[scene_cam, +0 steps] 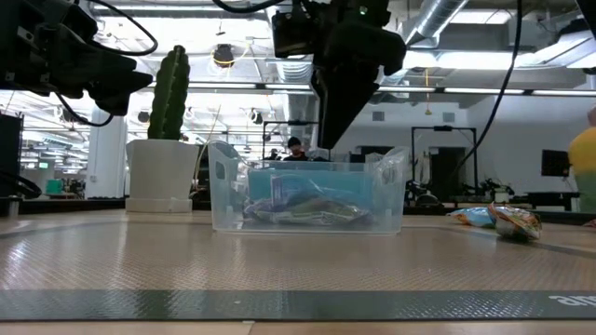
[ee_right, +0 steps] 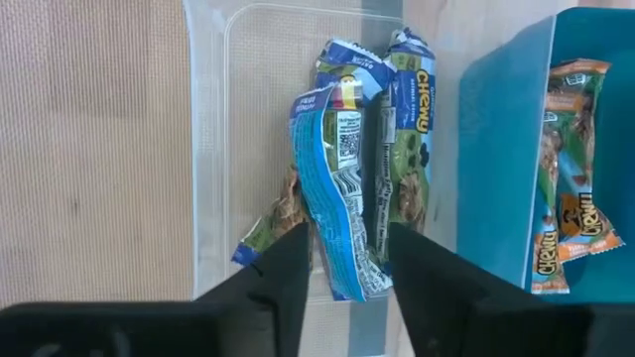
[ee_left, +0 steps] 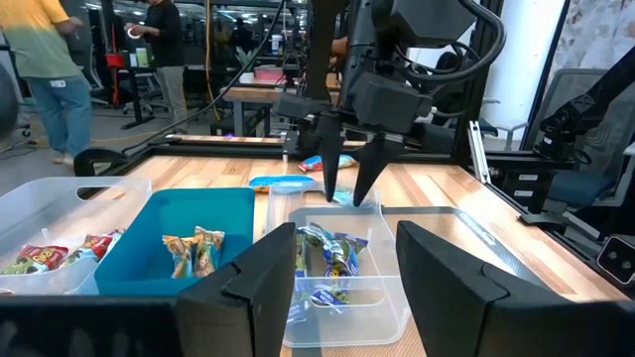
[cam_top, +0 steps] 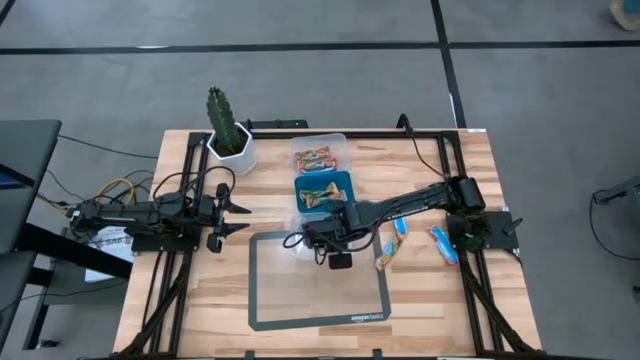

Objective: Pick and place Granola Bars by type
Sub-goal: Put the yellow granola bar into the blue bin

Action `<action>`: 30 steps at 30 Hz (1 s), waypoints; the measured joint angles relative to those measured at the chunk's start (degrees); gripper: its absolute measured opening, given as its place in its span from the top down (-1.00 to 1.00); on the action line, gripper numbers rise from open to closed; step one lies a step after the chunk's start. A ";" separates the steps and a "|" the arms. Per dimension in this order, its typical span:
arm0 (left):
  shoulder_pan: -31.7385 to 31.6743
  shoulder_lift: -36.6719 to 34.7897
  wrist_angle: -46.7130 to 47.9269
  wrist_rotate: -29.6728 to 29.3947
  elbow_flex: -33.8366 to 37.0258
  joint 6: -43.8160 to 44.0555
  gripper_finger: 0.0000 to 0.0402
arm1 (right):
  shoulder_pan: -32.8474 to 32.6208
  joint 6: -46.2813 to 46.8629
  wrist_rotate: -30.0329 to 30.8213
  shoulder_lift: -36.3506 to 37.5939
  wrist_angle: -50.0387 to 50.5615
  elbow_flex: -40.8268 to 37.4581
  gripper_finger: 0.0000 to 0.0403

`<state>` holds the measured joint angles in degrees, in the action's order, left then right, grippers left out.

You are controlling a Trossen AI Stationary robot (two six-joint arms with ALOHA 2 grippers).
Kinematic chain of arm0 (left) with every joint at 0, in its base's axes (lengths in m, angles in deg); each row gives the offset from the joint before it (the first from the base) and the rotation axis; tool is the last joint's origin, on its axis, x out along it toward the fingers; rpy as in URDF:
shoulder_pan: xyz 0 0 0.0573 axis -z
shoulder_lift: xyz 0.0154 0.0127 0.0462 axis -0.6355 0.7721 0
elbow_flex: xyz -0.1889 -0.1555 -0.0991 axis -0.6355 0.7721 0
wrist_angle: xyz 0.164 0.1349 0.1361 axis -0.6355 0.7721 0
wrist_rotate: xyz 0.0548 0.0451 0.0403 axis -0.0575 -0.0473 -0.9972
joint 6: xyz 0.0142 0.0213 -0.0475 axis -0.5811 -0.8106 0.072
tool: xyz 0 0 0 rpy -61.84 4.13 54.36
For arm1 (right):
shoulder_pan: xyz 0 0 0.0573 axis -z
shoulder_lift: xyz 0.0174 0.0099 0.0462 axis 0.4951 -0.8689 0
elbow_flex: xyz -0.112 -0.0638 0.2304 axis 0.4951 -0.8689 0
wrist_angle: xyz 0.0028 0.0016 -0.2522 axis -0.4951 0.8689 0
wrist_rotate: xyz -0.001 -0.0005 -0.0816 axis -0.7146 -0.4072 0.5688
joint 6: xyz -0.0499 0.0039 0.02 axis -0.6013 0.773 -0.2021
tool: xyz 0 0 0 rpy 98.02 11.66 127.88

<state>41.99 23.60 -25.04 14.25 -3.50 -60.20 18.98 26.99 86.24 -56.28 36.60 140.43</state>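
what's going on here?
The right gripper hangs over the near clear tub with its jaws apart; a blue-wrapped bar sits just below them among other blue ones. Brown-gold bars are in the blue tub, red-and-green ones in the far clear tub. Three loose bars lie on the table. The left gripper waits open, left of the mat.

In the high view the right gripper (cam_top: 312, 236) is covering the clear tub (ee_right: 213, 149); its bars (ee_right: 342, 188) there are probably unreadable.
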 joint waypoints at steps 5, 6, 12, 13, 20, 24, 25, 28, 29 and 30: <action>0.01 0.00 -0.01 0.00 -0.01 0.02 0.16 | -0.16 0.00 0.00 0.14 0.60 -0.01 0.17; -0.01 0.00 -0.01 0.00 0.00 0.02 0.16 | -0.20 0.00 -0.01 0.56 1.73 -0.07 0.15; 0.01 -0.02 0.00 0.00 -0.01 0.02 0.16 | -1.59 0.88 0.17 5.02 7.49 -1.40 0.07; -0.01 0.00 -0.01 0.00 0.01 0.02 0.16 | -2.06 1.19 0.17 6.55 7.45 -2.66 0.06; -0.01 -0.01 -0.01 0.00 0.00 0.04 0.16 | -4.77 4.13 -0.06 17.96 7.68 -18.09 0.08; 0.00 -0.02 -0.01 0.00 0.00 0.04 0.16 | -6.96 3.36 0.15 22.55 6.68 -27.71 0.07; -0.01 0.00 -0.01 -0.02 -0.01 0.04 0.16 | -7.86 2.47 0.15 23.25 5.84 -29.65 0.06; -0.01 -0.01 -0.01 0.00 0.01 0.07 0.16 | -10.72 -1.99 0.15 24.99 1.37 -35.42 0.03; 0.00 -0.02 -0.01 -0.01 0.00 0.07 0.16 | -11.50 -3.61 0.13 25.52 -1.00 -37.35 0.02; -0.01 -0.01 -0.01 -0.01 0.01 0.07 0.16 | -12.25 -5.11 0.11 25.88 -3.34 -38.98 0.01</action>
<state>41.98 23.60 -25.05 14.24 -3.50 -60.13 6.73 21.88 86.35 -30.40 33.26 101.45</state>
